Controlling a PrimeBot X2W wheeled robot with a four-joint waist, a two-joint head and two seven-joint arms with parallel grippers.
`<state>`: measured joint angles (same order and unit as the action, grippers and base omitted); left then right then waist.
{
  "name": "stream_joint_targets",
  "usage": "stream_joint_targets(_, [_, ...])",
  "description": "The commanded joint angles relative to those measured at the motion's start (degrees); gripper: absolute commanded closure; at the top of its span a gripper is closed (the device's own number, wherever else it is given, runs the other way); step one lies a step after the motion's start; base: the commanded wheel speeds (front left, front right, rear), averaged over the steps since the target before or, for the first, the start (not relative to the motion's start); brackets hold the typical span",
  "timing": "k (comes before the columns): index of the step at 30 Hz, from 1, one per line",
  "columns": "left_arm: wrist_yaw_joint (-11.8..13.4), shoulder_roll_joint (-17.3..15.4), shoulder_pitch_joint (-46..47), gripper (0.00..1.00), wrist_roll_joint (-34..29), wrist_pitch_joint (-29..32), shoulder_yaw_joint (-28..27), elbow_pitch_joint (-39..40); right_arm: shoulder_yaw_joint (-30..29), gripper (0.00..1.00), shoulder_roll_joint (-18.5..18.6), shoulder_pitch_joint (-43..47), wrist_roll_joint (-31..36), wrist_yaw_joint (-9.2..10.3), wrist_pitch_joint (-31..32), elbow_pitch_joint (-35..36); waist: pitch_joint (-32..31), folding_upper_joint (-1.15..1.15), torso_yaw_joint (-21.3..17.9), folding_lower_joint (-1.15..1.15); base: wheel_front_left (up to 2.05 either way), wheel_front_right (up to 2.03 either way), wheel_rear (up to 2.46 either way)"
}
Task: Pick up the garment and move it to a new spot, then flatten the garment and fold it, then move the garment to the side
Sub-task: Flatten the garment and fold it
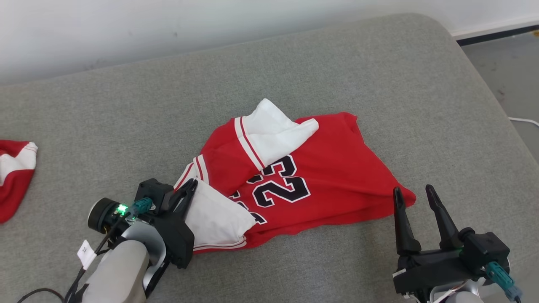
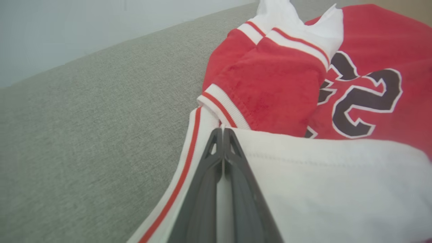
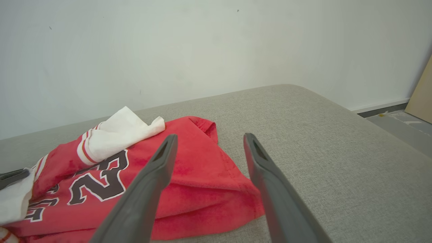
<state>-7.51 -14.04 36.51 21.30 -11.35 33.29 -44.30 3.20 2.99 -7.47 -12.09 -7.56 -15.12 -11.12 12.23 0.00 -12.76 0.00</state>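
Note:
A red jersey (image 1: 328,168) with a black "23" and white panels lies crumpled on the grey cushion (image 1: 294,71). My left gripper (image 1: 190,185) sits at its near-left corner, shut on the corner of a plain white panel of the jersey (image 2: 276,87); in the left wrist view the gripper (image 2: 222,130) has both fingers pressed together with a sliver of white cloth between them. My right gripper (image 1: 413,190) stands open just off the jersey's right corner, nothing between its fingers. From the right wrist, the gripper (image 3: 209,136) frames the red hem of the jersey (image 3: 202,175).
A second red and white garment (image 1: 14,176) lies at the cushion's far left edge. A pale wall (image 1: 168,29) runs along the back. The cushion's rounded right edge drops to a grey floor (image 1: 505,71) with a white cable (image 1: 524,121).

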Motion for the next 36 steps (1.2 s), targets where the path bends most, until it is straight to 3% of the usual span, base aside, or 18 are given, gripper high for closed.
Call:
stream_joint_targets(1, [0.1,0.0,0.6,1.0,0.5,-0.6,0.1,-0.3,-0.1,0.0,-0.1,0.7,0.3,0.15,0.0,0.1,-0.6,0.0,0.5,0.0,0.0,0.0,0.0])
stream_joint_targets(7, [0.5,0.3,0.2,1.0,0.6,-3.0,-0.2,1.4,-0.8,0.0,-0.1,2.2,0.3,0.15,0.0,0.0,-3.0,0.0,3.9,0.0,0.0,0.0,0.0])
stream_joint_targets(13, [2.5,-0.8,-4.8,1.0,1.4,-3.8,-2.8,11.3,-1.2,0.0,-0.1,3.6,0.4,0.15,0.0,0.3,-5.3,0.0,9.0,0.0,0.0,0.0,0.0])
stream_joint_targets(22, [7.6,-4.4,-22.2,1.0,2.9,-2.4,-3.2,28.4,-1.8,0.0,0.1,4.2,0.3,0.15,0.0,0.1,-6.8,0.0,16.0,0.0,0.0,0.0,0.0])
stream_joint_targets(27, [10.6,-4.6,-31.9,1.0,5.3,-0.7,-3.0,33.4,-1.8,0.0,0.1,4.1,0.1,0.15,0.0,-0.1,-7.0,0.0,17.3,0.0,0.0,0.0,0.0])
stream_joint_targets(31, [11.2,-4.2,-37.3,1.0,6.8,0.2,-1.7,34.8,-1.5,0.0,0.1,4.5,-0.2,0.15,0.0,-0.5,-7.3,0.0,17.2,0.0,0.0,0.0,0.0])
stream_joint_targets(32, [11.0,-4.1,-37.8,0.0,7.3,0.3,-1.6,34.8,-1.6,0.0,0.1,4.5,-0.3,0.15,0.0,-0.5,-7.4,0.0,17.0,0.0,0.0,0.0,0.0])
stream_joint_targets(36, [11.2,-4.8,-37.6,0.0,7.1,-0.4,-2.2,35.6,-1.8,0.0,0.2,4.4,-0.3,0.15,0.0,-0.6,-7.6,0.0,16.2,0.0,0.0,0.0,0.0])
